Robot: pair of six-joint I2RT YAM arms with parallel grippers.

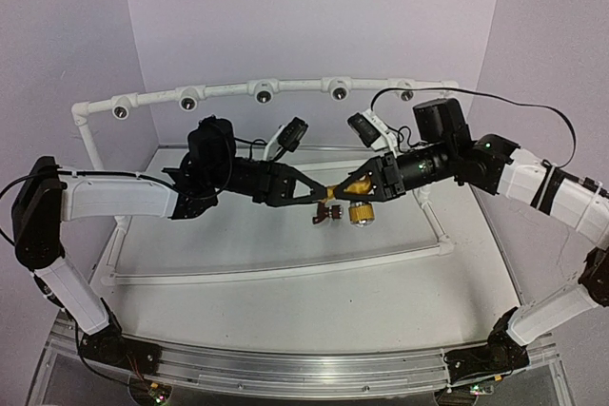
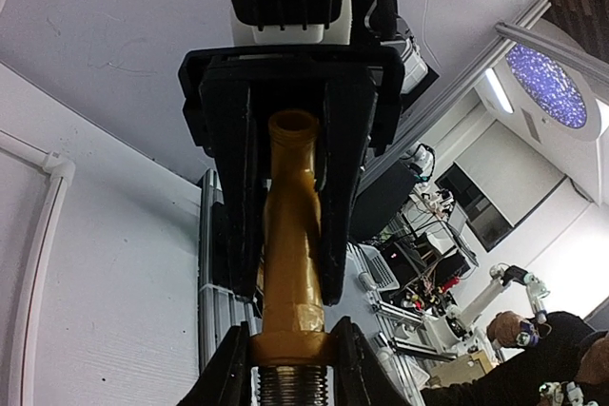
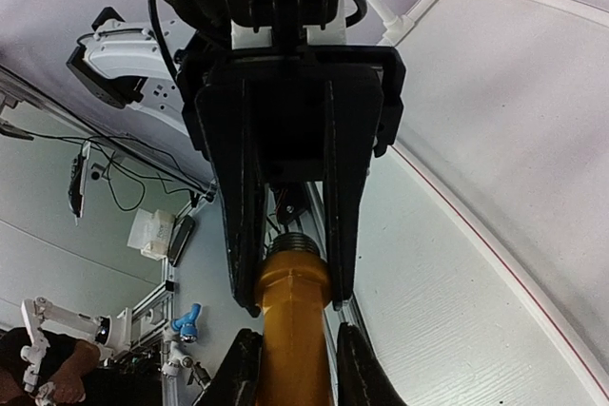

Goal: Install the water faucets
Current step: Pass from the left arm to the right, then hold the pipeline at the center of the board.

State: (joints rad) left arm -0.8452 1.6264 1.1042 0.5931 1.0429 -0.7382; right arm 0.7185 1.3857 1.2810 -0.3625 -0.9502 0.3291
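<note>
Two faucets show. Nearest, the reddish-brown faucet (image 1: 325,216) sits at six o'clock just under the meeting grippers in the top view, touched by neither. The yellow-orange faucet (image 2: 285,254) hangs over the table (image 1: 285,311), clamped at both ends: the left gripper (image 2: 290,368) narrow on its collar by the silvery thread, the right gripper (image 3: 290,368) narrow on the spout end. Farthest, at twelve o'clock, runs the white pipe rail (image 1: 228,89) with dark-holed sockets (image 1: 264,94).

The faucet (image 2: 288,263) is yellow-orange with a silvery end, the fingers (image 2: 226,373) black, the pipe frame (image 1: 228,89) white.
</note>
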